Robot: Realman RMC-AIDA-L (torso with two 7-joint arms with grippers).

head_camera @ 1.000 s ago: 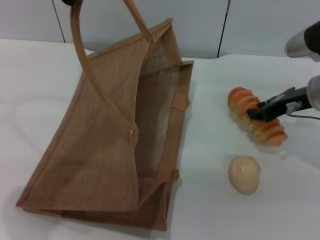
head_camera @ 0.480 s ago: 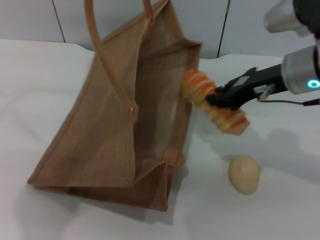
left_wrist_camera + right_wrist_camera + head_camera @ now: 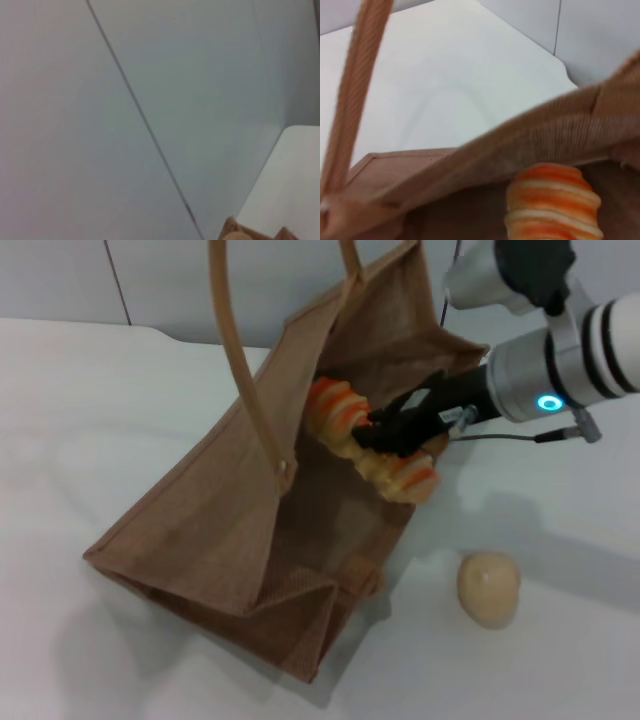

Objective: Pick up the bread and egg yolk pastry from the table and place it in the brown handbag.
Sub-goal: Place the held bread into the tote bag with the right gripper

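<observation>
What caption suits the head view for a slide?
Right gripper carries the bread into the brown handbag; egg yolk pastry waits on the table.

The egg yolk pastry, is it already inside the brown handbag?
No, the egg yolk pastry lies on the white table, outside the brown handbag and to its right.

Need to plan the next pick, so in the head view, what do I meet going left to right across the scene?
brown handbag → bread, held in the right hand at the bag's open mouth → egg yolk pastry on the table.
</observation>
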